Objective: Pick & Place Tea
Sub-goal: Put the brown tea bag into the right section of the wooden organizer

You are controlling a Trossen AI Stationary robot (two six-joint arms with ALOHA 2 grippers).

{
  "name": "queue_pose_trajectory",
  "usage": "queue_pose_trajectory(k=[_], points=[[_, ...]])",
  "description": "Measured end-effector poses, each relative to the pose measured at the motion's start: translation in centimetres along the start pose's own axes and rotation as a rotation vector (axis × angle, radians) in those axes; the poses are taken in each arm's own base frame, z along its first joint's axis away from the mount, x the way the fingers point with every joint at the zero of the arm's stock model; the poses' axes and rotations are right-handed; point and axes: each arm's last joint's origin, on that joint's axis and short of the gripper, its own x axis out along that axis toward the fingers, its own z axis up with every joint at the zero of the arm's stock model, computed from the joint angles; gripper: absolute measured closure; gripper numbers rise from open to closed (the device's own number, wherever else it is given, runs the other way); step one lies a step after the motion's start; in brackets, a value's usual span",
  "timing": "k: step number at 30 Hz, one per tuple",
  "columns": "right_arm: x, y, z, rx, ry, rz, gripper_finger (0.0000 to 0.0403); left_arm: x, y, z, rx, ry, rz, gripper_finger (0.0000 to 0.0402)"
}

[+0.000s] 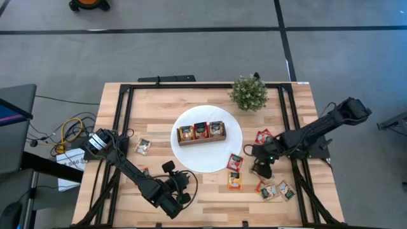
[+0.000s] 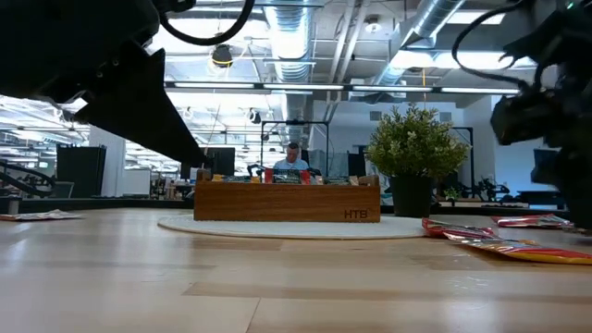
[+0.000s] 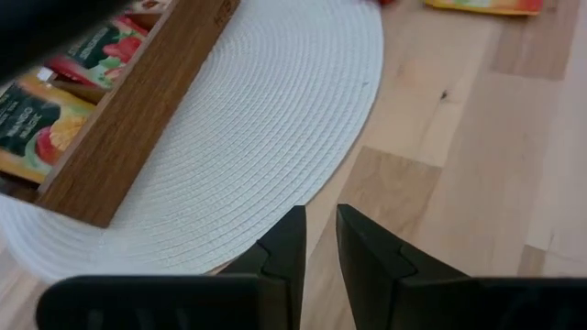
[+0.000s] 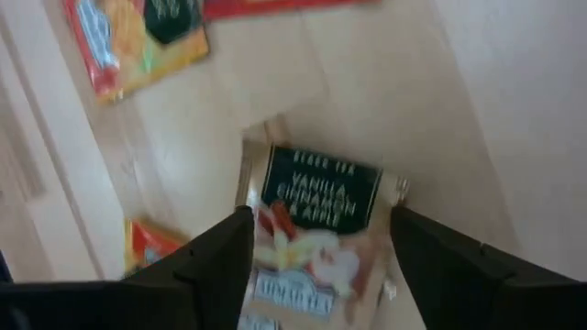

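Note:
Tea sachets lie flat on the wood right of the white disc (image 1: 219, 162): a red one (image 1: 234, 161), a yellow-orange one (image 1: 234, 181), another red one (image 1: 263, 136) and two more (image 1: 268, 189) nearer the near edge. A further sachet (image 1: 144, 146) lies left of the disc. My right gripper (image 1: 261, 168) hovers over this right-hand group, open. In the right wrist view its fingers stand on either side of a beige sachet (image 4: 316, 229) with dark printing, and I see no touch. My left gripper (image 3: 316, 247) is slightly open, holds nothing, and sits by the disc's near-left rim (image 3: 275, 183).
A brown wooden three-compartment box (image 1: 201, 133) stands on the disc with sachets in it. A small green plant (image 1: 249, 93) stands near the far edge. Black frame rails (image 1: 124, 121) run along the table's sides. Bare wood lies near the near edge (image 1: 210, 203).

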Motion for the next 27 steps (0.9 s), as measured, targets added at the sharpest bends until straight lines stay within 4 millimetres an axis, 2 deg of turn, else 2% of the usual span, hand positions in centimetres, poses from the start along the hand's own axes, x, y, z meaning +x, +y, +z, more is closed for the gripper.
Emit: queue_pose_trajectory(k=[4,8,12,16,21,24,27], points=[[0.7,-0.3,0.5,-0.036,-0.049,0.033,0.0149,0.0,-0.1,0.1,0.009,-0.006,-0.01,0.0344],[1.5,0.3,0.6,-0.196,-0.074,0.031,0.0152,0.0,-0.1,0.1,0.01,-0.006,-0.009,0.0344],[2.4,1.1,0.3,-0.354,-0.11,-0.015,0.0167,0.0,-0.1,0.1,0.009,-0.006,-0.009,0.0344],[3.0,1.9,0.0,-0.433,-0.185,-0.07,0.0188,0.0,-0.1,0.1,0.009,-0.006,-0.009,0.0344],[2.4,3.5,0.4,-0.457,-0.361,-0.219,0.0215,0.0,-0.1,0.1,0.009,-0.006,-0.009,0.0344],[1.7,4.8,0.7,-0.466,-0.418,-0.218,0.0226,0.0,-0.1,0.1,0.009,-0.007,-0.008,0.0344],[1.2,5.2,1.3,-0.387,-0.419,-0.196,0.0225,0.0,-0.1,0.1,0.008,-0.007,-0.008,0.0344]])
